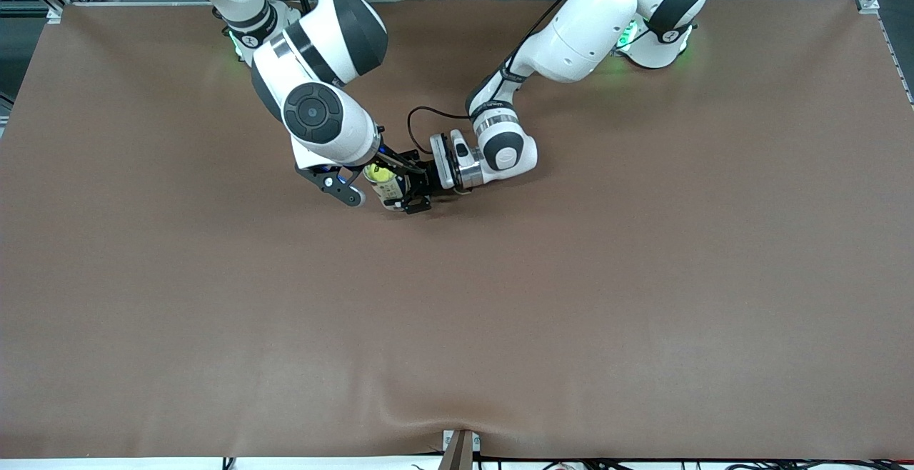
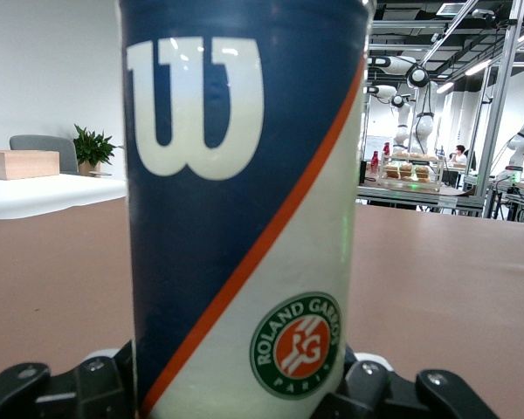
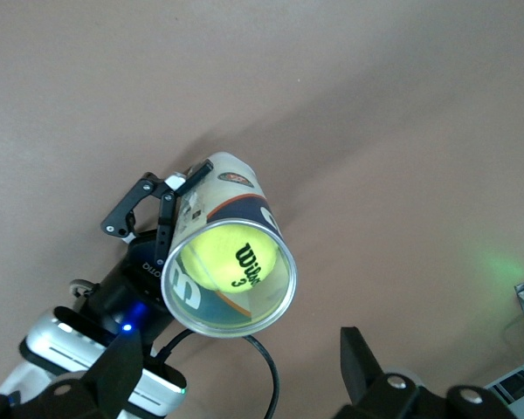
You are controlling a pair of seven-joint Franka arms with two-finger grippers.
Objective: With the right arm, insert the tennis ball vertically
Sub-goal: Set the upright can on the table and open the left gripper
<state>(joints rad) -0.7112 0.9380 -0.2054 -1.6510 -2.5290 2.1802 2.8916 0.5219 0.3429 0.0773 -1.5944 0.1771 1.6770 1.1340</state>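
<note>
Tennis ball: yellow felt tennis ball [image 3: 236, 262] lies inside clear plastic Wilson can [image 3: 230, 255].
Can: upright on brown table [image 1: 571, 277], clamped by left gripper [image 1: 405, 190].
Right gripper [image 3: 244, 367]: over the can, jaws wide, empty.

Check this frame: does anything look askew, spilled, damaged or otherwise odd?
Nothing stands out. The tennis ball can stands upright on the table, held by the left claw. The tennis ball sits inside it. The right claw hangs open over the can's mouth.
</note>
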